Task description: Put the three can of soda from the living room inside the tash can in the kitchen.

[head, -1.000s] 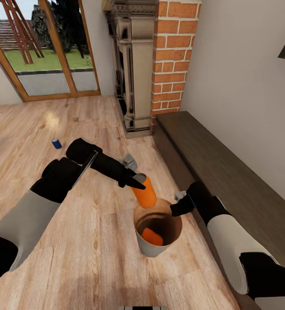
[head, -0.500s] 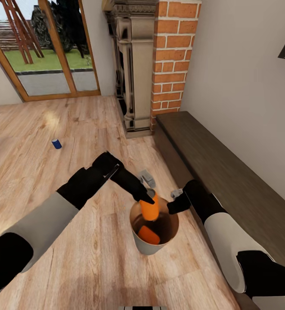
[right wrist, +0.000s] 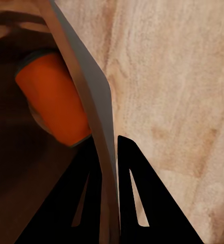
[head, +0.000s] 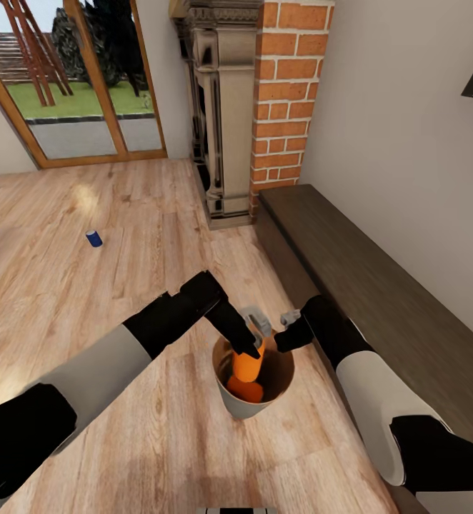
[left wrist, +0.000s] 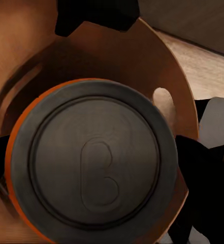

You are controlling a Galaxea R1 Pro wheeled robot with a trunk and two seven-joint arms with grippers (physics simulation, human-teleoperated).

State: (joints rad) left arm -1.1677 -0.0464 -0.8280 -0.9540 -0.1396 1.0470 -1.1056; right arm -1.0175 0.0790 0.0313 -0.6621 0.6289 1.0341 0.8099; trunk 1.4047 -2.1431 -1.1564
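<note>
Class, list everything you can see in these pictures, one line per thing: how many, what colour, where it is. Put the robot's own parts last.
Orange soda cans: 2; one upright in the left tool, lowered into the bin; one lying at the bin's bottom.
Blue soda can: 1, standing on the floor, far left.
Trash can: 1, grey outside, orange-brown inside, on the floor between the arms.
Bench: 1, dark wood, along the right wall.
Fireplace: 1, carved, beige, beside a red brick chimney.
Glass doors: wood-framed, top left, garden beyond.
Floor: light wood.
Left tool: black, shut on the upright orange can.
Right tool: black, pinching the bin's rim.
</note>
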